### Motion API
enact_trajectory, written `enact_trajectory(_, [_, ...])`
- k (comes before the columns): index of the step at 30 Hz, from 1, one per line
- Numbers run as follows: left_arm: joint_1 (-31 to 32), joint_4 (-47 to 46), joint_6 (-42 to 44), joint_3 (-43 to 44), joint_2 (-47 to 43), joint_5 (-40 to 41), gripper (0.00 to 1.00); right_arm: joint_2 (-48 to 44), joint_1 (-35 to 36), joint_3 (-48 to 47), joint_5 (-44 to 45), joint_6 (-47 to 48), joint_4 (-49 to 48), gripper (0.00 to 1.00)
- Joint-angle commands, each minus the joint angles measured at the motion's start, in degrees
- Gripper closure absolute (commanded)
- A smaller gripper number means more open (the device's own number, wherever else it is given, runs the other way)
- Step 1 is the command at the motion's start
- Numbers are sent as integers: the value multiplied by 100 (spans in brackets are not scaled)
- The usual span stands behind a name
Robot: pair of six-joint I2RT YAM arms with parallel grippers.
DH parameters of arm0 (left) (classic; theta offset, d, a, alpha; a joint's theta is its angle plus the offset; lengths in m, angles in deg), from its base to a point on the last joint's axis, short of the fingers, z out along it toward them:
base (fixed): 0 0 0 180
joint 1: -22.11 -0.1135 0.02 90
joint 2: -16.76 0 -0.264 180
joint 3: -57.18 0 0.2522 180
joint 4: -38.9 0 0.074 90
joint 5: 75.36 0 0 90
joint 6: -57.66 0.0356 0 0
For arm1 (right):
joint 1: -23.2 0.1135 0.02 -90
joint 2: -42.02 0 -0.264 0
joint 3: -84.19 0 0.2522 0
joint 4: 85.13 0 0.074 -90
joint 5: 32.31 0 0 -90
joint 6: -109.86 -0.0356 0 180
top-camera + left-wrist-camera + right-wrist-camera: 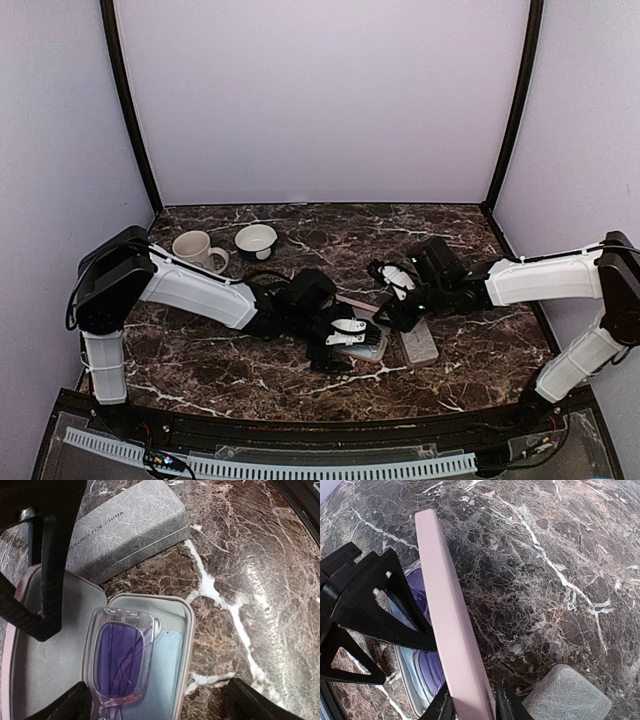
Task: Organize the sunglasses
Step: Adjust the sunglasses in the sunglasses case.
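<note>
Tabletop (260, 555) glossy — sunglasses (120, 660) clear plastic — grey case (125, 525) textured, pink case (450, 630) smooth.

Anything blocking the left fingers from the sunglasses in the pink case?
Nothing visible. The pink lid stands open, pinched at its edge by the right gripper, so the sunglasses lie exposed on the blue cloth in the case. The left gripper hangs open right above them.

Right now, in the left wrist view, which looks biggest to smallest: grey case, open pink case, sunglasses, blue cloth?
1. open pink case, though cut off by the picture's edge
2. grey case
3. sunglasses
Unranked: blue cloth, which lies partly under the sunglasses, so its full size is hidden.
</note>
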Motion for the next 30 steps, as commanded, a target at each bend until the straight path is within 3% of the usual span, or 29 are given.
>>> enact_trajectory(1, [68,-178,95,104,34,225,3,-78,-31,-159,-123,33,-68,72])
enact_trajectory(16, [82,-193,65,233,258,302,4,-114,-31,-187,-146,42,-12,74])
enact_trajectory(30, [90,237,13,309,288,116,14,-103,-31,-199,-139,42,-9,76])
